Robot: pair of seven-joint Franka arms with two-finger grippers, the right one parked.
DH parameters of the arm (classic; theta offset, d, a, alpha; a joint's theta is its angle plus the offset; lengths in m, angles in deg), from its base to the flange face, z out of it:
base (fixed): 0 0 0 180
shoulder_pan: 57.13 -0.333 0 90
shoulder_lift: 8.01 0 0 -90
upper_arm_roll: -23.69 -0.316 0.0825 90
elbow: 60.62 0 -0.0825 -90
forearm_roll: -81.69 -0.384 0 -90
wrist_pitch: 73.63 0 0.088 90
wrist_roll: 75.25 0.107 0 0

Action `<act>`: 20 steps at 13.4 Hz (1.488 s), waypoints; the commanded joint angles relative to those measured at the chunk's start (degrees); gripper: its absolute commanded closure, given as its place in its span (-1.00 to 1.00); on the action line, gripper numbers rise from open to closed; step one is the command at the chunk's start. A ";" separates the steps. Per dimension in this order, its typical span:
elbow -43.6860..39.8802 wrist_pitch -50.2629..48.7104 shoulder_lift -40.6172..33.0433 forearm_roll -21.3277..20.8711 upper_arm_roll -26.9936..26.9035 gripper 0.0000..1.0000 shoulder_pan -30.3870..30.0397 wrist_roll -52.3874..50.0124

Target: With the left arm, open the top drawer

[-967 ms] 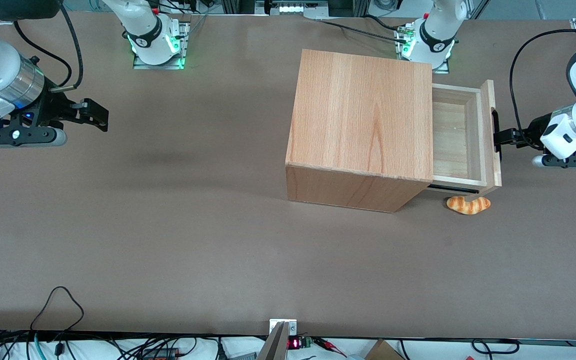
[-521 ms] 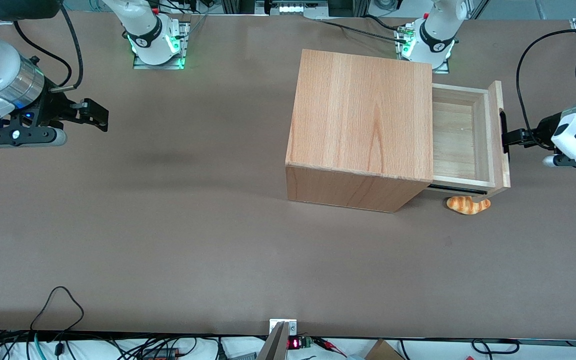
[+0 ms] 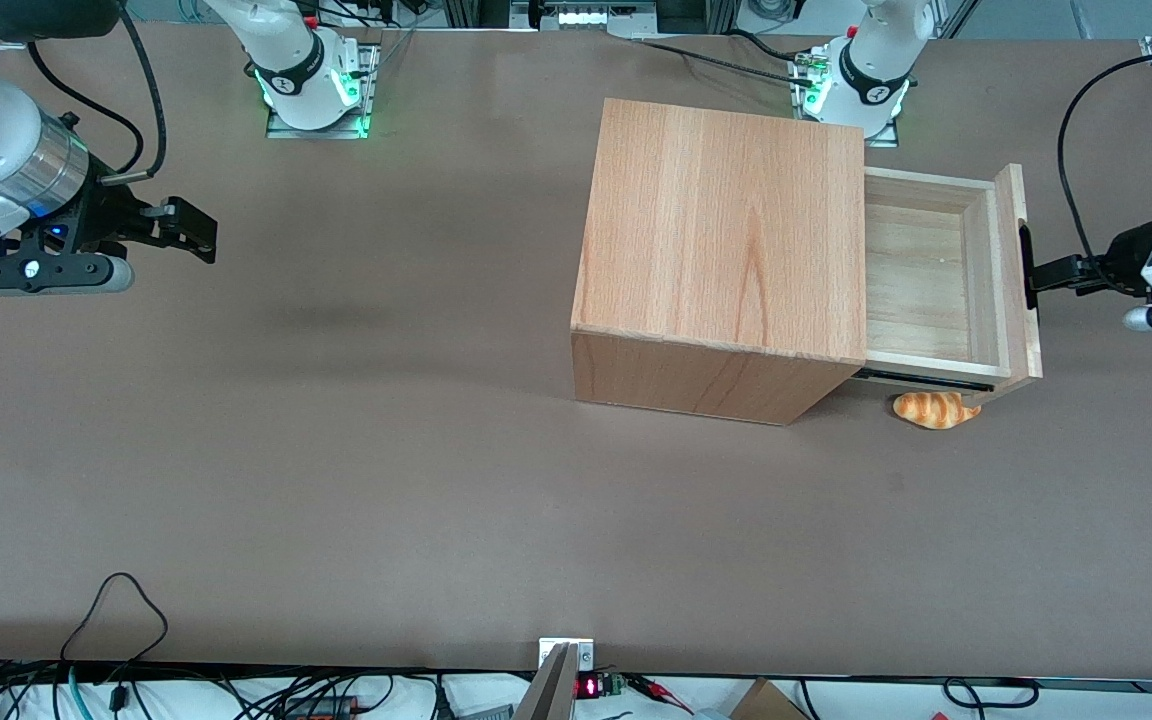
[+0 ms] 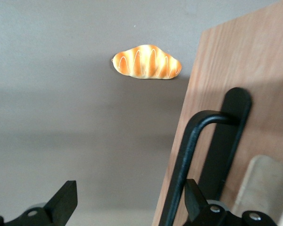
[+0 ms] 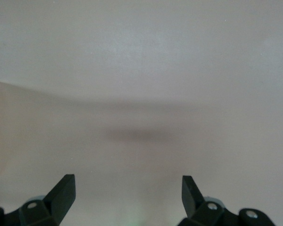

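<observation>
Left gripper (image 3: 1036,272) sat at the black handle (image 3: 1027,266) of the top drawer (image 3: 936,272), fingers (image 4: 61,203) spread wide, one hooked inside the handle bar (image 4: 186,155), not clamped. Drawer was pulled well out of the wooden cabinet (image 3: 726,250) toward the working arm's end. Toy croissant (image 3: 935,409) lay on the table (image 3: 336,450) under the drawer's near corner.

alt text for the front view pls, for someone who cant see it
A light-wood cabinet stands on a brown table with its top drawer pulled well out toward the working arm's end, showing a bare inside. The left arm's claw is at the drawer's black handle. A small toy croissant lies on the table beside the open drawer, nearer the camera.
</observation>
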State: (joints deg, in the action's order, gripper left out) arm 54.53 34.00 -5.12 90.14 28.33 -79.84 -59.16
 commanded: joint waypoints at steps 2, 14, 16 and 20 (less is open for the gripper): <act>-9.56 -8.46 1.06 -1.77 0.37 -1.00 -0.49 0.26; -24.27 -18.07 0.44 -2.38 0.38 -1.00 3.79 -1.49; -25.66 -18.15 0.27 -5.36 -0.86 -1.00 7.75 -4.29; -26.02 -18.33 0.09 -5.55 -3.85 -1.00 16.01 -9.66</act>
State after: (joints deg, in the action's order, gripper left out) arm 30.10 17.25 -5.25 86.15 26.63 -67.57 -66.65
